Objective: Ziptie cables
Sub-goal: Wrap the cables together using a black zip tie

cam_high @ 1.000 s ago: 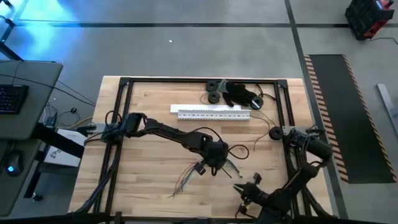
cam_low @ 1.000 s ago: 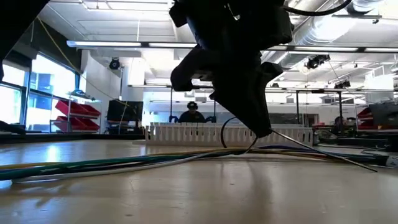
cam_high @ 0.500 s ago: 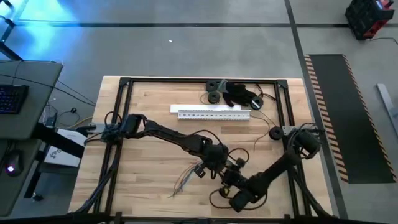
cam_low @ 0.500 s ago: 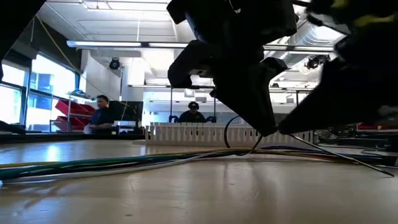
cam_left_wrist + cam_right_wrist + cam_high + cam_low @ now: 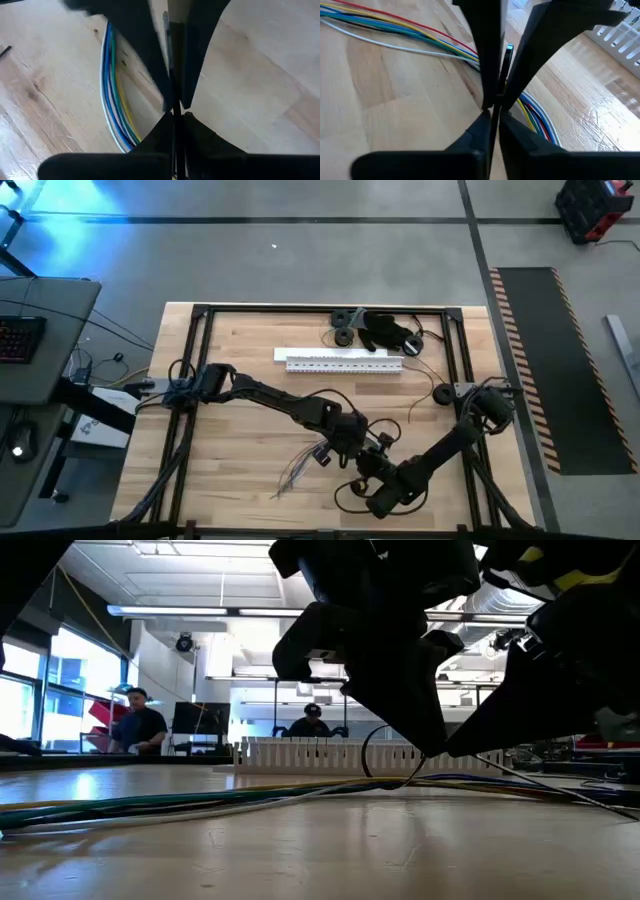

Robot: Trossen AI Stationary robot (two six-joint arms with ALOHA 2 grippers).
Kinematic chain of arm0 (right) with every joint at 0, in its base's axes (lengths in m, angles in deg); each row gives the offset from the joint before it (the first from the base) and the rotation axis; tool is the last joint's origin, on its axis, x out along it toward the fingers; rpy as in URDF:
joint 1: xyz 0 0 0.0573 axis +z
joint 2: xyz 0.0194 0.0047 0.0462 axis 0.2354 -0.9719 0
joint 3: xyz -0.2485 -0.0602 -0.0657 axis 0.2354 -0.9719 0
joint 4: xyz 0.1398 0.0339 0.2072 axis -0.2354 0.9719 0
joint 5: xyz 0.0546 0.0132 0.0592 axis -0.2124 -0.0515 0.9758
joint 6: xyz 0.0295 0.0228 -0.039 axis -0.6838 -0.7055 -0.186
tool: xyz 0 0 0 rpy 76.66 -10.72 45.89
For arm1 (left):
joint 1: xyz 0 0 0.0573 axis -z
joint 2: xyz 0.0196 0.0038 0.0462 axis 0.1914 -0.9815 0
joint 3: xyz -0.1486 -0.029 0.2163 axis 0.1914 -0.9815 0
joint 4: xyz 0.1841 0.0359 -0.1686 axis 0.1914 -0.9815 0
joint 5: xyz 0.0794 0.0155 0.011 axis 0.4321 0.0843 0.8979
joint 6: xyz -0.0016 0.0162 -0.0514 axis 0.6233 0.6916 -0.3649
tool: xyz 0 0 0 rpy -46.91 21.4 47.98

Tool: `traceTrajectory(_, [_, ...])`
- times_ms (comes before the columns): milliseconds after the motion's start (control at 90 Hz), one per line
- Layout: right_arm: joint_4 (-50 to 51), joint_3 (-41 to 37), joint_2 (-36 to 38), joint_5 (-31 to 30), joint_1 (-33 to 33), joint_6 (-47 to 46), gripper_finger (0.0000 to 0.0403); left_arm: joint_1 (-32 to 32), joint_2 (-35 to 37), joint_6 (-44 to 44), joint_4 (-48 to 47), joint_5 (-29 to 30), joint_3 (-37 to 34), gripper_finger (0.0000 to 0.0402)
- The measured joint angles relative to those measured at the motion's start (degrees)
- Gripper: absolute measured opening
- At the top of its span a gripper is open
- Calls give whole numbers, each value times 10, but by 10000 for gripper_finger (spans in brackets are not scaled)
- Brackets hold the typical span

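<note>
Several thin cables lie in a loose bundle on the wooden table; they show coloured in the wrist views and flat on the wood in the low view. A thin black zip tie curls in a loop around them. My left gripper hangs over the table's middle, shut on the zip tie. My right gripper stands close beside it, on its near-right side, also shut on a thin dark strip. My left gripper pinches the zip tie's thin strip between its two fingertips, the fingers pointing down at the table. The strip runs on past the tips, and its loop goes around the cables. My right gripper pinches a thin dark strip between its fingertips, slanting down from the table's near-right side. The strip stands out beyond the tips, above the cables.
A white slotted strip lies across the far half of the table, with black parts behind it. A black frame rail runs around the table. People are in the room beyond.
My right arm has swung from the table's near-right corner toward the left gripper and now stands close beside it. The left gripper and the cables have stayed where they were.
</note>
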Motion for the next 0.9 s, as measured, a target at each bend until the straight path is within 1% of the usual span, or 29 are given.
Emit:
traceTrajectory(178, [3,0,0,15,0,-22,1,0,0,0,-1,1,0,3])
traceTrajectory(389, [9,0,0,20,14,-55,0,0,10,1,-4,0,0,3])
traceTrajectory(567, [23,0,0,27,39,-105,0,-3,28,1,-18,-2,0,3])
traceTrajectory(689, [36,0,0,47,60,-147,0,-10,33,-1,-23,-11,0,3])
traceTrajectory(900, [69,0,-1,60,108,-237,0,-18,33,-7,-24,-12,0,3])
